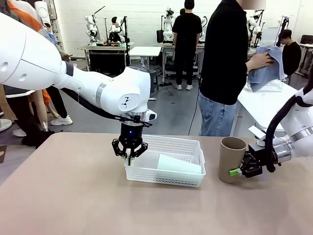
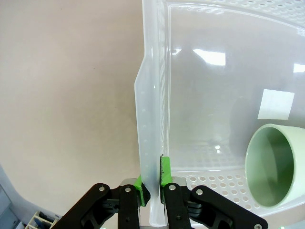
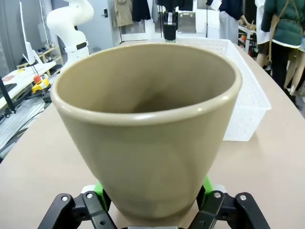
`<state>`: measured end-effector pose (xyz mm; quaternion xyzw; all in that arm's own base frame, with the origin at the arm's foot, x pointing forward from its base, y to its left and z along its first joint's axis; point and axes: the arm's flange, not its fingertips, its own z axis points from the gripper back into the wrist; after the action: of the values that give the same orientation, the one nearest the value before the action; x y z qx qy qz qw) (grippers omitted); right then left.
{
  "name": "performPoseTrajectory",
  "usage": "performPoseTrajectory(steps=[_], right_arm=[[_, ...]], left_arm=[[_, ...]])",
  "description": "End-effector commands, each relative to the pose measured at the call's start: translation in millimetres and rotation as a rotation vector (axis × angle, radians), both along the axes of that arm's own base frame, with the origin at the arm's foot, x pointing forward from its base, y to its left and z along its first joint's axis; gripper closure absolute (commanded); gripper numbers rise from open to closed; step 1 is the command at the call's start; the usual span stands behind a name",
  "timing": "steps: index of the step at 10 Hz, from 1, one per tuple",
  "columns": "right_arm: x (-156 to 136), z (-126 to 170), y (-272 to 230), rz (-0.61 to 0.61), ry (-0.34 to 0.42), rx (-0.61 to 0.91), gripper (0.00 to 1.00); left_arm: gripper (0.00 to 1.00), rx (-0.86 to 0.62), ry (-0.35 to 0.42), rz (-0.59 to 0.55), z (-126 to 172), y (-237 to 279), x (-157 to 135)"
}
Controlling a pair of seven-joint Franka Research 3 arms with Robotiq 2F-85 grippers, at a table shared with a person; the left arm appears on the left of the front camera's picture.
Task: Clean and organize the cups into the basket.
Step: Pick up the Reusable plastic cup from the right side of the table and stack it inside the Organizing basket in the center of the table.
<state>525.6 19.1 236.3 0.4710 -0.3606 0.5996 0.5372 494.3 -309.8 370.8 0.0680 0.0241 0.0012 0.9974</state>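
Basket (image 1: 161, 177) rim in left pincer (image 1: 129, 157), tan cup (image 1: 230, 161) in right pincer (image 1: 236, 172).

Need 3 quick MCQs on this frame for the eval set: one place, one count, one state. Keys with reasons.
1. Where is the pale mint paper cup?
A) lying inside the white mesh plastic basket
B) standing upright outside it
C) stacked in another cup

2. How many cups does the front view show?
A) one
B) two
C) three

3. What is the left pincer doing?
A) open, touching nothing
B) shut on the basket's wall
C) holding a cup

Key:
1 A: it lies on its side on the basket floor.
2 B: the mint one, plus the tan kraft paper cup upright in the right pincer.
3 B: the left wrist view shows its green pads on both sides of the wall.
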Motion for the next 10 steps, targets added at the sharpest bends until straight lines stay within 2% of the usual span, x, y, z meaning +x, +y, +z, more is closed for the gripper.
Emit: performPoseTrajectory(steps=[1,2,3,4,5,6,8,10], right_arm=[[2.5,2.2,-5.7,0.008,-0.007,0.019,0.65],[0.8,3.4,-7.0,0.004,-0.009,0.018,1.00],[-4.0,7.0,-9.6,-0.020,-0.001,0.018,1.00],[-7.5,18.9,-12.6,-0.130,0.066,0.016,1.00],[-27.6,47.2,-18.0,-0.272,0.097,0.069,1.00],[-48.4,76.8,-21.3,-0.357,0.098,0.111,1.00],[-80.8,127.8,-25.4,-0.480,0.049,0.190,1.00],[-94.1,154.9,-25.0,-0.501,0.034,0.182,1.00]], left_arm=[[1.00,0.003,0.001,-0.004,-1.1,0.7,-0.2],[1.00,0.003,0.001,-0.004,-1.1,0.7,-0.2],[1.00,0.003,0.001,-0.004,-1.1,0.7,-0.2],[1.00,0.003,0.001,-0.004,-1.1,0.7,-0.2],[1.00,0.003,0.001,-0.004,-1.1,0.7,-0.2],[1.00,0.003,0.001,-0.004,-1.1,0.7,-0.2],[1.00,0.003,0.001,-0.004,-1.1,0.7,-0.2],[1.00,0.003,0.001,-0.004,-1.1,0.7,-0.2]])
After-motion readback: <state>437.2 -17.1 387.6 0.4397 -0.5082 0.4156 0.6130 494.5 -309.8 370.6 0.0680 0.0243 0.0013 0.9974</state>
